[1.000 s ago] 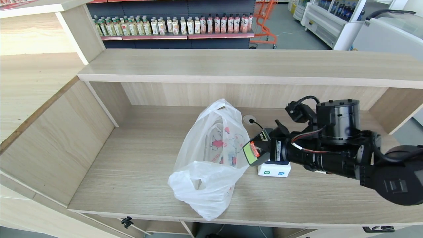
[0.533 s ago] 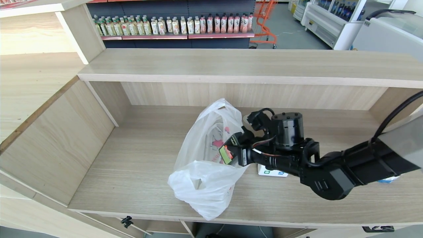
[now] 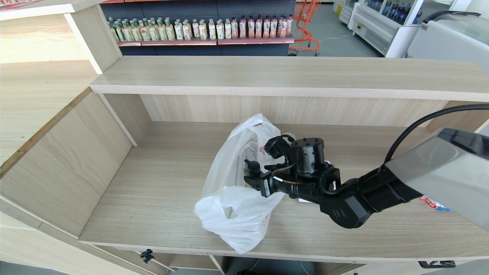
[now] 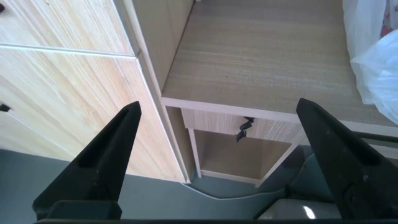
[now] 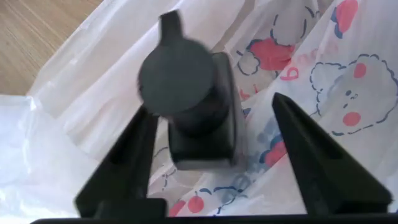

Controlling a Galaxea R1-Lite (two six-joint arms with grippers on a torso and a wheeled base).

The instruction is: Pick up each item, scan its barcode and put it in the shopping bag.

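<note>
Inside the mouth of the shopping bag [image 3: 237, 214], the right gripper [image 5: 212, 104] is hanging wide around a dark, boxy item [image 5: 202, 134], seemingly not touching it. Thin, translucent, pink-printed white plastic is slumping on the wood-grain counter [image 3: 153, 198]. The left gripper [image 4: 217, 104] is gaping wide off the counter's front edge.

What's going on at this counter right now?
The robot's right hand is inside the mouth of the white plastic shopping bag with cartoon prints on the wooden counter. Its fingers are spread, and a small dark boxy item between them looks let go. The left hand hangs open off the counter's front edge, holding nothing. A red, white and blue packet lies on the counter to the right.
</note>
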